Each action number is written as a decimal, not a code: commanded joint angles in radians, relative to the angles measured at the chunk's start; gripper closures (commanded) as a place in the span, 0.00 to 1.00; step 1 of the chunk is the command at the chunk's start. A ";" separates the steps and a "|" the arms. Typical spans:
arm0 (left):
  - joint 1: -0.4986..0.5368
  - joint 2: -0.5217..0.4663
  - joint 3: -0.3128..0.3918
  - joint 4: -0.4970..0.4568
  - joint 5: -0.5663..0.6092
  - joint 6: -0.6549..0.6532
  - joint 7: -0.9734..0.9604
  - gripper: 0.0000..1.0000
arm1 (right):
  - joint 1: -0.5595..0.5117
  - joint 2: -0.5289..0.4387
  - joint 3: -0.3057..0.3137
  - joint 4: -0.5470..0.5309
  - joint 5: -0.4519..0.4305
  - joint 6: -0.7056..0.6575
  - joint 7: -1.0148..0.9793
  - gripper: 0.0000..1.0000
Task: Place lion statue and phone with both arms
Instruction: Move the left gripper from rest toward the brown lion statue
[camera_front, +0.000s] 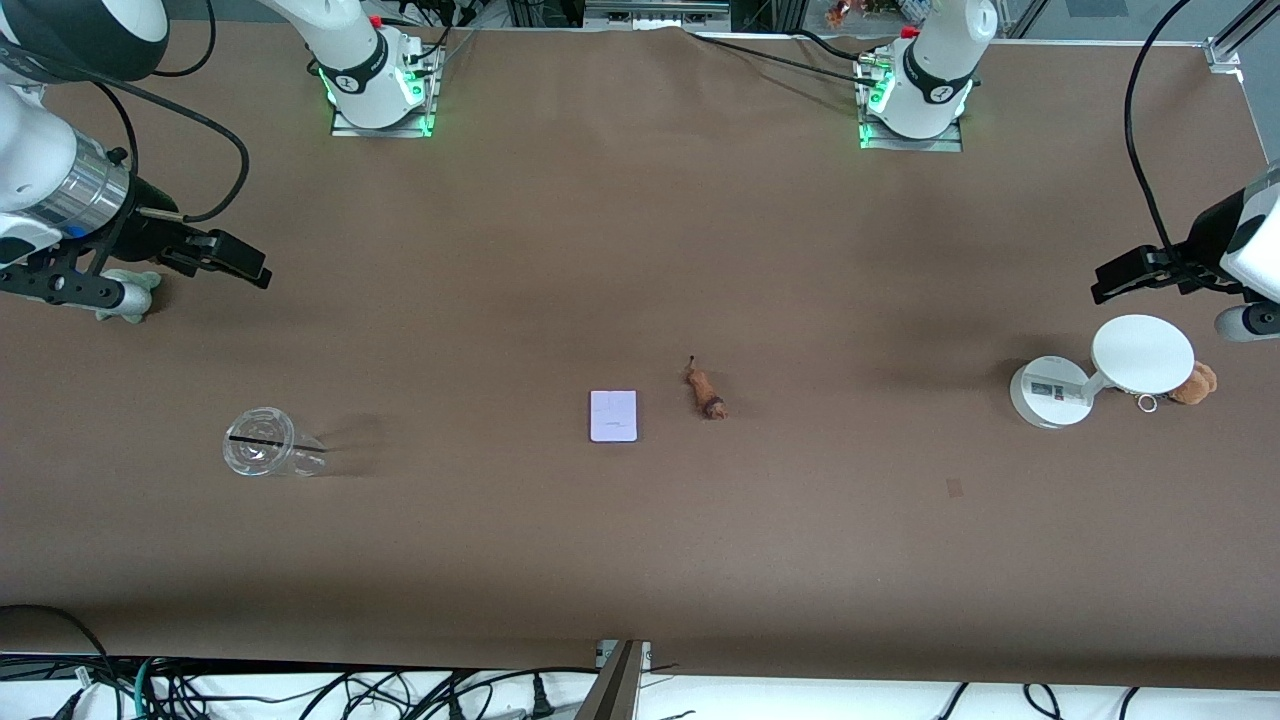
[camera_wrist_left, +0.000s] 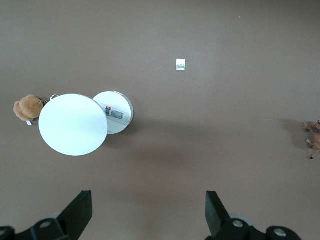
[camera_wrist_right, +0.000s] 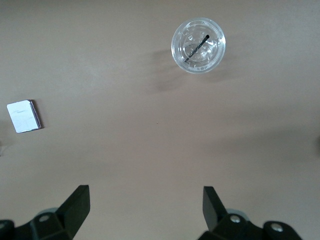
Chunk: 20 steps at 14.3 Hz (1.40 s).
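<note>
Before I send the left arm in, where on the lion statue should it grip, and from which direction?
Probably from straight above, across the narrow body of the lion statue. It lies on the table, slender, beside the phone, its thin tail pointing toward the robots' bases. Close across the mid-body, avoiding the tail. The left end effector is open.

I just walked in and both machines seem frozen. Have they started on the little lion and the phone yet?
Nothing looks done or in hand. The lion statue and the phone lie side by side, untouched, mid-table. The left gripper hangs open and empty near the white stand; the right gripper hangs open near the grey plush. Grasping and placing both things remains.
</note>
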 joint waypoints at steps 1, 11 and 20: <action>0.002 0.015 0.001 0.029 -0.021 -0.006 0.018 0.00 | 0.004 -0.009 0.000 -0.003 -0.017 -0.002 -0.014 0.00; -0.025 0.082 -0.013 0.050 -0.025 0.000 0.007 0.00 | 0.004 -0.011 0.002 -0.003 -0.054 -0.002 -0.110 0.00; -0.316 0.341 -0.012 0.161 -0.064 0.204 -0.376 0.00 | 0.004 -0.009 0.002 -0.005 -0.054 -0.002 -0.120 0.00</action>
